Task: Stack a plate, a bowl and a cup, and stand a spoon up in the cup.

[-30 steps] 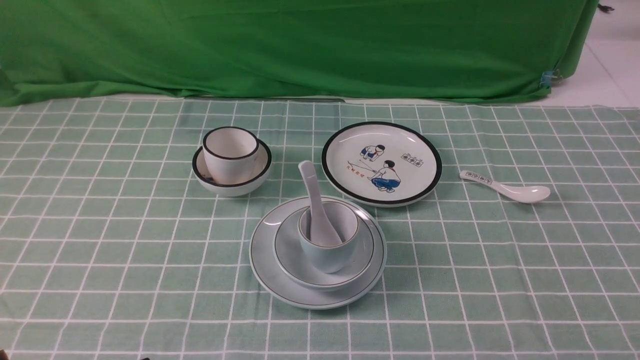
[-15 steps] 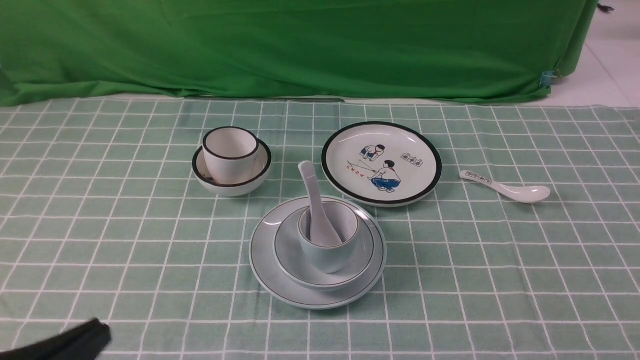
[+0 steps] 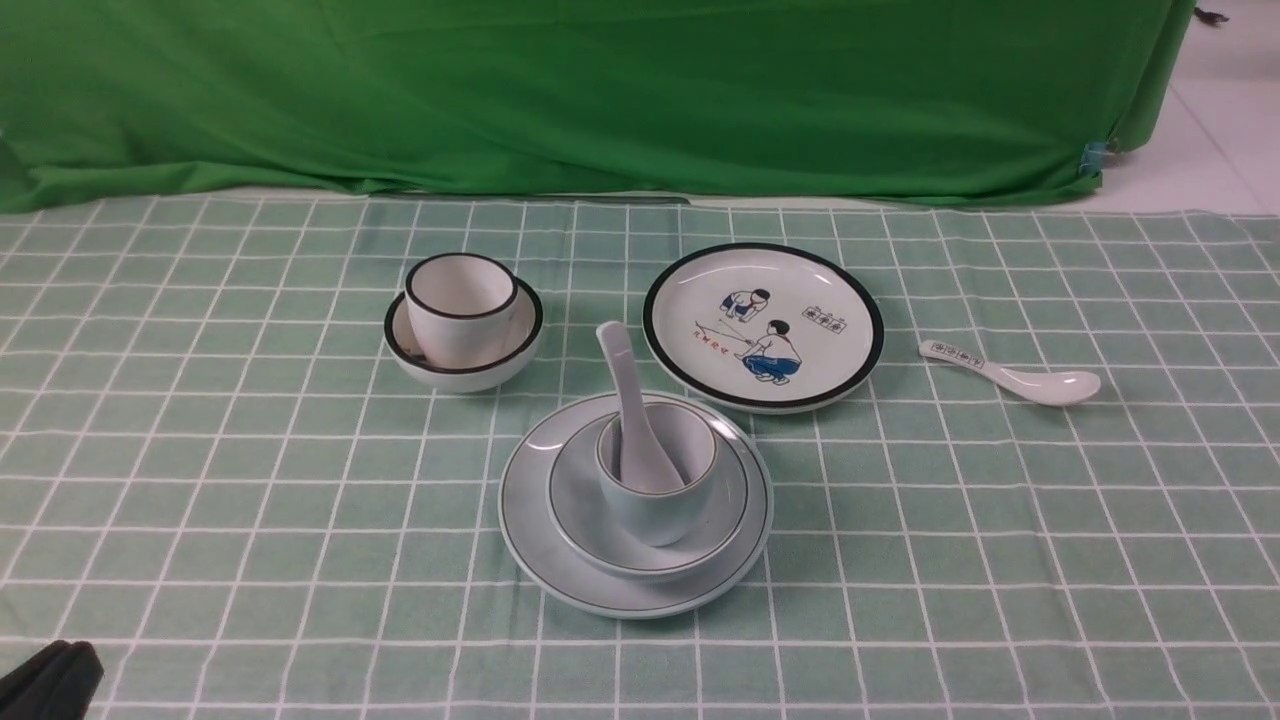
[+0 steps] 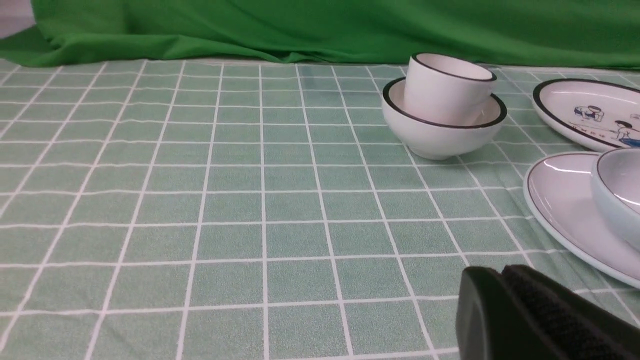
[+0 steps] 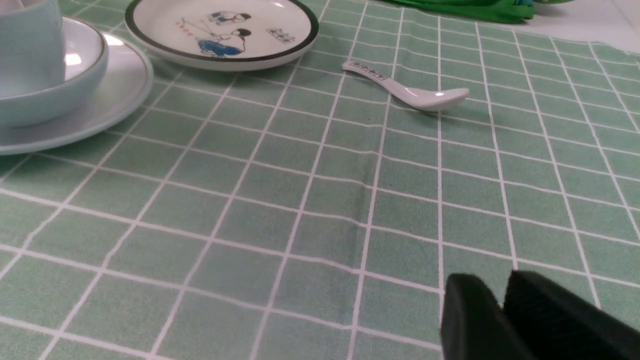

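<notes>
Near the worktop's middle I saw the spoon (image 3: 630,420) standing in the cup (image 3: 657,480), ahead-right of my left gripper (image 3: 45,680), fingers closed and empty; whether the right gripper (image 5: 500,310) was parted, I couldn't tell.

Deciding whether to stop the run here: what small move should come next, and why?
Probably none beyond parking both arms. The plate carries the bowl, the cup sits in it, and the spoon stands in the cup. The left pincer is shut, empty and off at the table edge.
</notes>
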{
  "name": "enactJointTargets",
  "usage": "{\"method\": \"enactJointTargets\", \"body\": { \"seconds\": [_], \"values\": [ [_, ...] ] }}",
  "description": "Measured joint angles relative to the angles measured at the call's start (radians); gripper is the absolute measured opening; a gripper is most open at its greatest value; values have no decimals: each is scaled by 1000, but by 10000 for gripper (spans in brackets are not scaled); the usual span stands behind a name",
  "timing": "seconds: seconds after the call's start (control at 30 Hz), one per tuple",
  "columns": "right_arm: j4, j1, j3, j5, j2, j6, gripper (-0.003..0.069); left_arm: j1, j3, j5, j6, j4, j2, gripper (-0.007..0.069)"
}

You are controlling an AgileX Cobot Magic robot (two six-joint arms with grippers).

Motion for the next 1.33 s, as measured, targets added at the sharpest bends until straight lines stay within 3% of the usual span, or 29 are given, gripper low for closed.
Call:
{"method": "enactJointTargets", "body": {
  "seconds": [1.33],
  "values": [
    [0, 0, 0, 0, 0, 0, 232, 0, 0, -11, 0, 0, 0, 12]
  ]
}}
